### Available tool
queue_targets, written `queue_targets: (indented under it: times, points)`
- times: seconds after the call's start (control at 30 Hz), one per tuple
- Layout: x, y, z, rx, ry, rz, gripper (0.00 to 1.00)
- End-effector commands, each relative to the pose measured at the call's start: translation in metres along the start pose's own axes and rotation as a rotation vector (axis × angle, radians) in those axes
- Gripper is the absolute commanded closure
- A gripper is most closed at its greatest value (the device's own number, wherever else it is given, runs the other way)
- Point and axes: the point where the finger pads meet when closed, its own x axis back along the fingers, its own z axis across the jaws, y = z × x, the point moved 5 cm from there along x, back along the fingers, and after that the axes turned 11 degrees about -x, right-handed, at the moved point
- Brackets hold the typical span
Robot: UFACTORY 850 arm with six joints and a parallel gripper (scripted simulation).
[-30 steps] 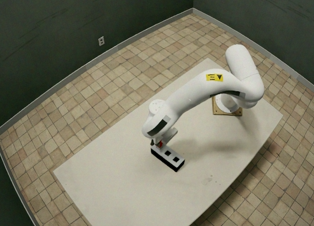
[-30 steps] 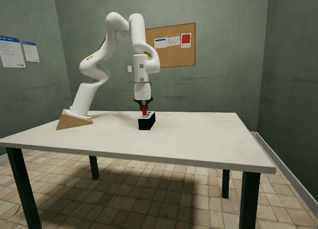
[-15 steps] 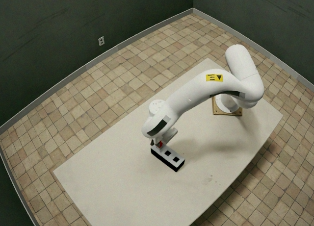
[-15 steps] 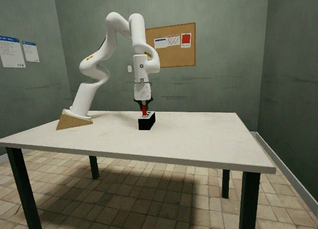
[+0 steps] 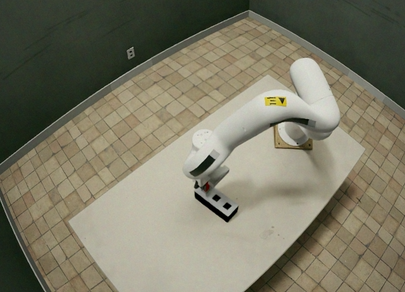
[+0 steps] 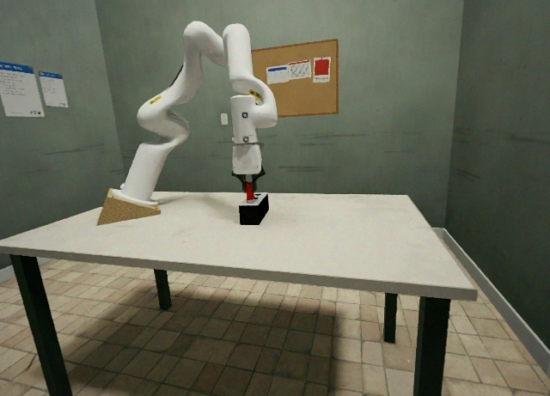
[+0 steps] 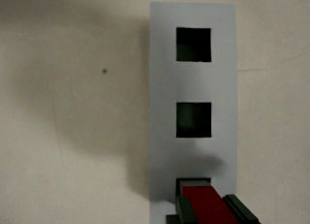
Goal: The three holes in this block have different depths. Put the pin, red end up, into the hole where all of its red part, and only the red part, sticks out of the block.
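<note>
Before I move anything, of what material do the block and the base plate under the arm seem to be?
Block: perhaps painted plastic, matte; smooth grey top, black sides. Base plate: probably wood or particleboard, unpolished; tan, speckled side.

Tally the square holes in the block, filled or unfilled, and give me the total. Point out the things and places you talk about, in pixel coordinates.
Holes with nothing standing in them: 2 (image 5: 216,197) (image 7: 194,119) (the middle one) and (image 5: 226,206) (image 7: 194,45) (the far end in the wrist view)
Holes with the pin (image 5: 207,186) (image 6: 249,191) (image 7: 208,205) in them: 1
Total: 3
</note>
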Motion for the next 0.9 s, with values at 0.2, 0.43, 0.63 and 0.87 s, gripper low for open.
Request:
queue_targets:
  times: [0.2,0.43,0.63,0.87]
  points:
    - [0.0007,0.0007,0.0003,0.0,0.002,0.0,1.0]
    - [0.0007,0.0007,0.0003,0.0,0.002,0.0,1.0]
    - [-0.0033,0.0,-0.0005,0.0,0.002,0.0,1.0]
    - [-0.0033,0.0,-0.0005,0.0,0.002,0.0,1.0]
